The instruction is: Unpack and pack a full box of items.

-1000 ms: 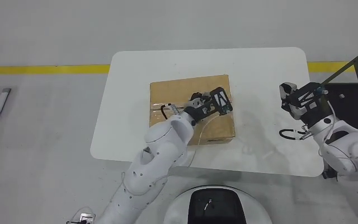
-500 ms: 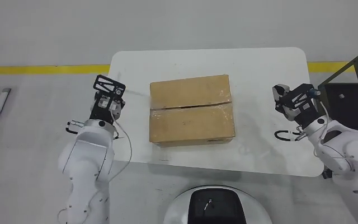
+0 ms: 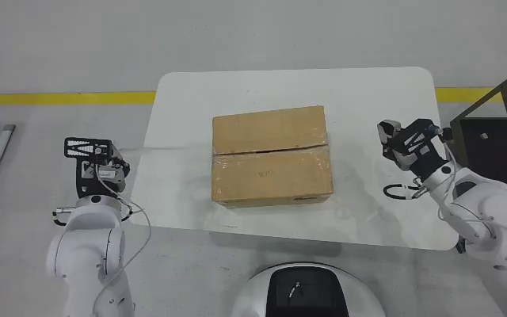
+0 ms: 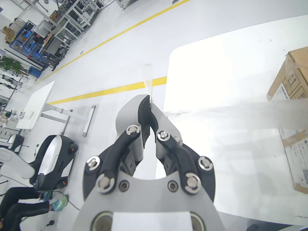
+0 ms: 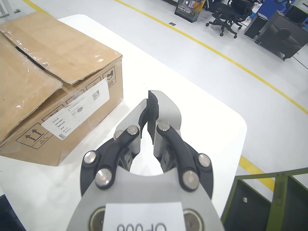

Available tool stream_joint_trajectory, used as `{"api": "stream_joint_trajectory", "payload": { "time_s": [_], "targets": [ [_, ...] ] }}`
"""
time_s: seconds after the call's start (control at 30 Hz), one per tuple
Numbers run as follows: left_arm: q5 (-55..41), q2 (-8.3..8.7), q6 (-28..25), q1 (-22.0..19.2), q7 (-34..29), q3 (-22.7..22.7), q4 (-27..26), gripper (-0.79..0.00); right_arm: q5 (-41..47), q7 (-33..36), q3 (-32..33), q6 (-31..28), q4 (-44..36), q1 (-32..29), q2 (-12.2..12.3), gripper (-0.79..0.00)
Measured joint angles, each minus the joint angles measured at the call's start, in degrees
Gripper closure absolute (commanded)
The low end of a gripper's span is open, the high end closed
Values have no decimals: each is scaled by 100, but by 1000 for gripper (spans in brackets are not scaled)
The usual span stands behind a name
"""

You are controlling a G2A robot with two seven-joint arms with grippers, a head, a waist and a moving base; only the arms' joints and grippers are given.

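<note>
A brown cardboard box (image 3: pixel 269 154) lies in the middle of the white table (image 3: pixel 372 95), its two top flaps down with a dark seam between them. A long strip of clear tape (image 3: pixel 170 148) stretches from the box's left end out past the table's left edge. My left gripper (image 3: pixel 89 154) is shut on the tape's end, and a short tail of tape (image 4: pixel 147 78) sticks out beyond the left gripper (image 4: pixel 150 103). The box's end (image 4: pixel 292 78) is off to one side. My right gripper (image 3: pixel 404 139) hangs over the table's right side, shut and empty (image 5: pixel 151 108), apart from the box (image 5: pixel 48 73).
A dark green metal frame (image 3: pixel 479 131) stands just off the table's right edge (image 5: pixel 264 193). A yellow line (image 3: pixel 79 97) runs along the floor behind the table. Bare table surrounds the box on all sides.
My left arm has swung from over the box's top out to the left beyond the table edge, drawing the tape strip off with it. The right gripper has drifted slightly left.
</note>
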Motion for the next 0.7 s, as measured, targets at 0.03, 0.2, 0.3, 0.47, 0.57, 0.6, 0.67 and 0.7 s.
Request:
{"api": "stream_joint_trajectory", "payload": {
  "time_s": [0.03,0.2,0.3,0.47,0.57,0.6,0.67,0.7],
  "targets": [
    [-58,1,3,-24,21,-14,43,-785,-2,3,5,-6,3,-2,1,0],
    [-59,32,97,-123,-37,-174,201,-785,-7,26,51,-46,12,-7,6,0],
    [-172,49,48,-137,-117,-256,224,-785,5,42,67,-49,19,-9,7,0],
    [-427,63,71,-92,-121,-329,170,-785,40,74,47,-45,10,19,4,0],
    [-571,69,190,-40,-137,-437,133,-785,74,89,11,-46,4,60,-1,0],
    [-648,69,264,-24,-127,-490,118,-785,154,69,-3,-39,12,75,-9,0],
    [-804,69,370,3,-101,-558,83,-785,541,37,-20,43,62,109,-40,0],
    [-911,68,418,22,-68,-584,57,-785,897,102,-26,68,40,181,-51,0]
  ]
}}
